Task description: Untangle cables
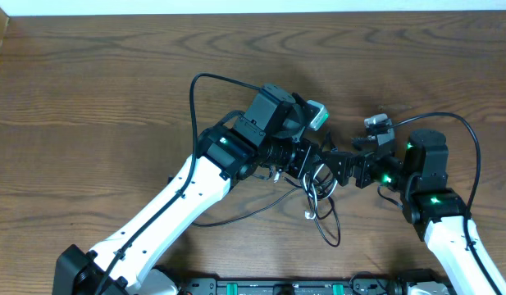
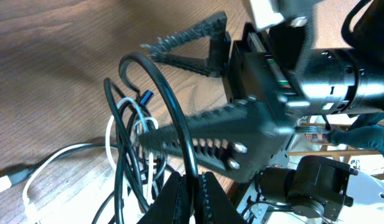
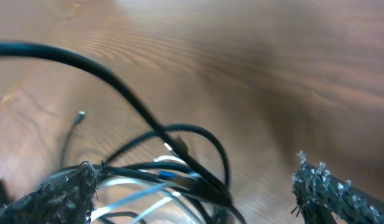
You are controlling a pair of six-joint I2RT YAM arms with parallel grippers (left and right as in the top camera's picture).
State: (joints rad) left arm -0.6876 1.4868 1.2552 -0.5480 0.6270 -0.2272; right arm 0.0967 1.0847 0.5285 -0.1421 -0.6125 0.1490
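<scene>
Spreading beneath everything was the brown wooden tabletop (image 1: 88, 98), its grain wavy. Over it reached the white-and-black left arm (image 1: 179, 192) and the right arm (image 1: 429, 168), meeting near the middle. The right jaws, ridged triangular black plastic, stood spread wide with the cables (image 1: 322, 197) between them, a loose tangle of thin glossy loops hanging above the wood. The left jaws were pressed together, pinching one black cable (image 2: 179, 118). A white cable (image 2: 55, 158) curled beside it, ending in a small plug (image 2: 2, 183).
</scene>
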